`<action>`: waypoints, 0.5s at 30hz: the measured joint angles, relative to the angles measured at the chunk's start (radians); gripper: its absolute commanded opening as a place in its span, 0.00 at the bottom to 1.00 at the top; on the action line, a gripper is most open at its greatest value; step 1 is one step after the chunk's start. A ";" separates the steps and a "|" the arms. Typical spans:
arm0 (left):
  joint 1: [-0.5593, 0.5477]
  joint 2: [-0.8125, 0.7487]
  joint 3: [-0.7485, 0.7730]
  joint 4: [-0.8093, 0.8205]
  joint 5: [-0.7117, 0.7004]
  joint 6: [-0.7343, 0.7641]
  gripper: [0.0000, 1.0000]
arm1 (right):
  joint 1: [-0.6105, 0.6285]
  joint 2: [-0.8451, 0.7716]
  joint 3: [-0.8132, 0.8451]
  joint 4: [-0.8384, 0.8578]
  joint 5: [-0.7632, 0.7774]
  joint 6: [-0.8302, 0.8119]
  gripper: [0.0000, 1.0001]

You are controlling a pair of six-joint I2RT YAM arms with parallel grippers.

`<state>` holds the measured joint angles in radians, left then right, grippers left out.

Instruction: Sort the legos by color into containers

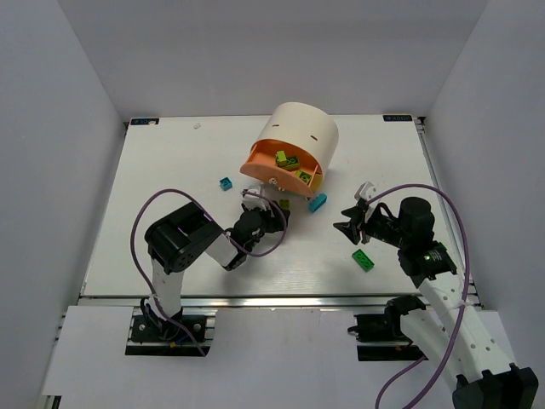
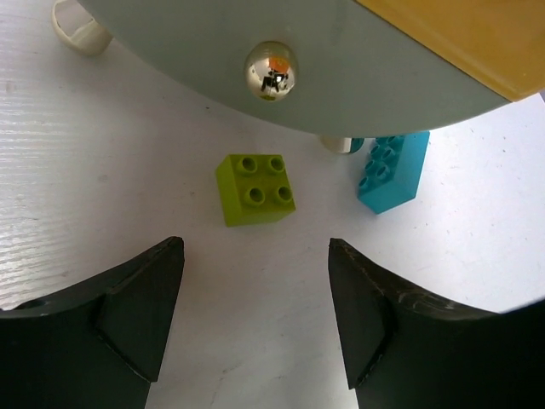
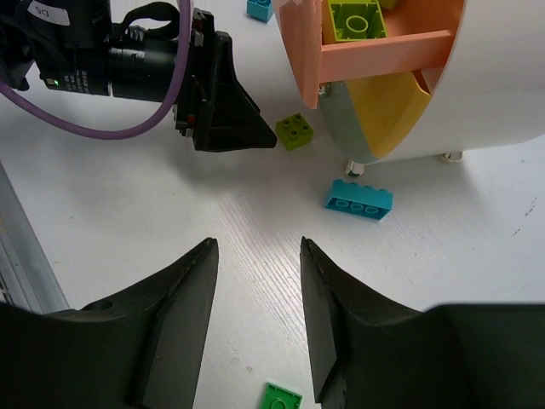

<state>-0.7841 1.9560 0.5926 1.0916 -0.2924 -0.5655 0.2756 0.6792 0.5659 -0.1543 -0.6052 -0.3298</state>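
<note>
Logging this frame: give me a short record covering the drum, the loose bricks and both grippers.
drum: cream, orange drawer pulled open, lime bricks inside
left gripper: open, empty, facing the loose lime brick in front of the drum
right gripper: open, empty, above bare table
other loose bricks: long teal brick by the drum's foot; small teal brick left of the drum; dark green brick near the right gripper

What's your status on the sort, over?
Left gripper open, lined up on lime brick. Right gripper open, empty. Orange drawer open, bricks inside. Teal brick close beside target, drum just behind.
</note>
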 measured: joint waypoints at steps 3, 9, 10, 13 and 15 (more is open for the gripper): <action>-0.013 0.009 0.019 -0.007 -0.035 0.001 0.78 | 0.000 -0.003 0.000 0.000 0.000 0.000 0.49; -0.031 0.033 0.082 -0.023 -0.088 0.010 0.79 | 0.000 -0.006 0.000 0.000 0.000 0.000 0.50; -0.032 0.037 0.093 -0.029 -0.095 0.012 0.79 | 0.000 -0.006 0.000 0.000 0.000 0.000 0.50; -0.040 0.050 0.122 -0.049 -0.128 0.017 0.79 | 0.000 -0.006 0.000 0.000 0.000 0.000 0.50; -0.045 0.060 0.138 -0.068 -0.151 0.019 0.79 | 0.000 -0.006 0.000 0.000 0.000 0.000 0.50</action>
<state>-0.8288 2.0159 0.7307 1.0237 -0.4435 -0.5461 0.2752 0.6735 0.5659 -0.1547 -0.6052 -0.3298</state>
